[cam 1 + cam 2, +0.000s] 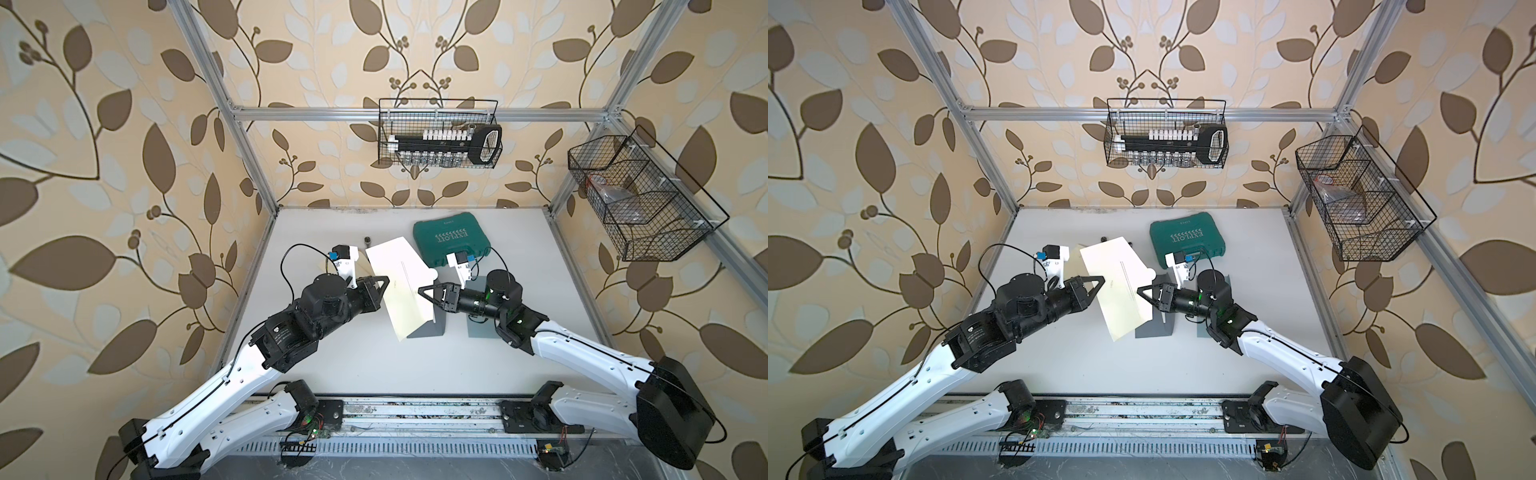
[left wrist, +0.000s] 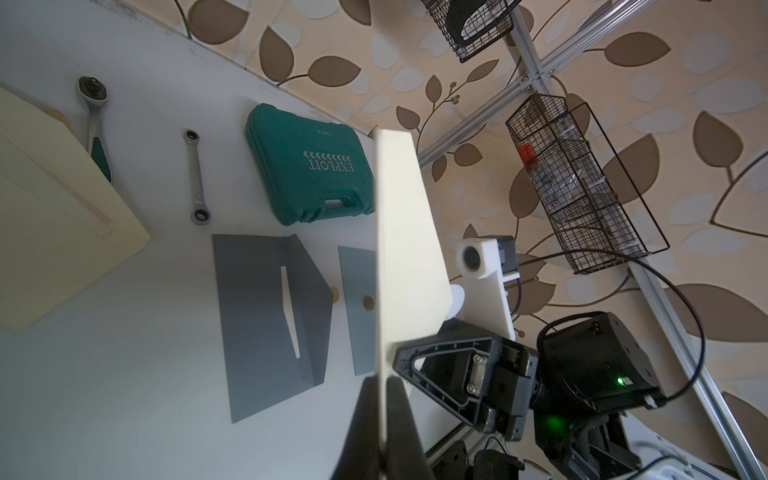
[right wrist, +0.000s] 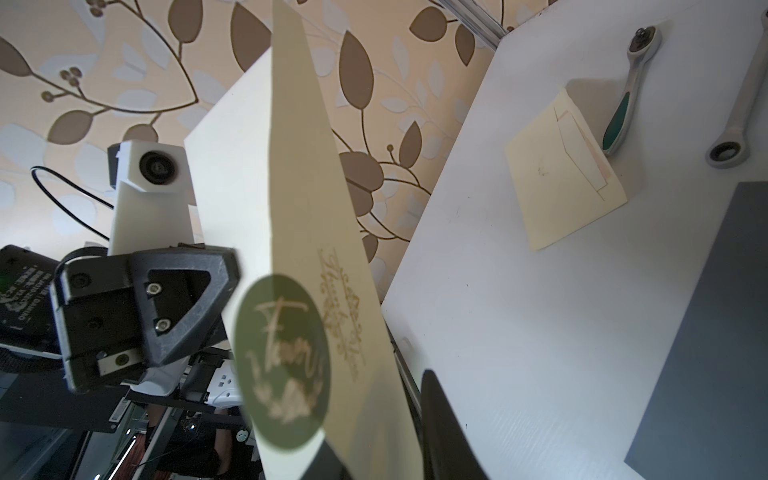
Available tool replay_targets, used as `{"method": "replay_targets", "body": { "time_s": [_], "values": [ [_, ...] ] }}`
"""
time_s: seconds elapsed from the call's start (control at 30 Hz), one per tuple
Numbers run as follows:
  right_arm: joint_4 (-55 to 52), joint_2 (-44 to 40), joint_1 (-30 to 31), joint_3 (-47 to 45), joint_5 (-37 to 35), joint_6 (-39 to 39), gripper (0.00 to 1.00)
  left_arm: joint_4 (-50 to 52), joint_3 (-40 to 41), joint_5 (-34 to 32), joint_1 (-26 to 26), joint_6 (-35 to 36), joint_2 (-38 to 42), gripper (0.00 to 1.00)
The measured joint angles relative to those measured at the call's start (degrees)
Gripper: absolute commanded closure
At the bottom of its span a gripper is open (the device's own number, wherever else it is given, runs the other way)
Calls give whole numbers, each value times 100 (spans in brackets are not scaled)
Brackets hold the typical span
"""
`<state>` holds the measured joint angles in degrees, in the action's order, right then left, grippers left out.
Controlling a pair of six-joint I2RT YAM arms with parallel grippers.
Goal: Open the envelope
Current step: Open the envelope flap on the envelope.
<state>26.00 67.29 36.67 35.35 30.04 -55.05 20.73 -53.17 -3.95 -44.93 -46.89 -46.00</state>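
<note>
Look at these two arms: long glossy white shells [image 1: 232, 374], chunky black joint housings [image 1: 324, 297], and a thin black cable [image 1: 286, 259] curling just behind the left gripper [image 1: 385, 281]. Its matte black finger [image 3: 212, 291] is a hollow triangle carrying silver screws [image 3: 154, 287]. The right gripper [image 1: 422, 289] has the same build. Just behind it sit a white camera bracket [image 2: 482, 266] and a small green light [image 2: 621, 380].

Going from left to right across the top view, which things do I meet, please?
The left gripper → cream envelope → right gripper → black wire basket on the side wall.
</note>
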Motion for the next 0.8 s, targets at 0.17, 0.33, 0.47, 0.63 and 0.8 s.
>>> {"method": "replay_targets", "body": {
  "time_s": [0.17, 0.33, 0.47, 0.63, 0.8],
  "values": [
    [39, -2, -33, -17, 63, -9, 91, 0, 2, -15, 0, 0, 0, 100],
    [59, -15, -116, -26, 153, 42, 99, 2, 2, -72, 0, 0, 4, 100],
    [55, -20, -201, -26, 282, 52, 100, 13, 11, -114, -2, 0, 28, 100],
    [57, -109, -339, -26, 579, 68, 100, 46, 59, -175, -2, 7, 63, 98],
    [-15, -201, -457, -26, 798, 125, 100, 63, 177, -398, 0, -2, 61, 76]
  ]
}}
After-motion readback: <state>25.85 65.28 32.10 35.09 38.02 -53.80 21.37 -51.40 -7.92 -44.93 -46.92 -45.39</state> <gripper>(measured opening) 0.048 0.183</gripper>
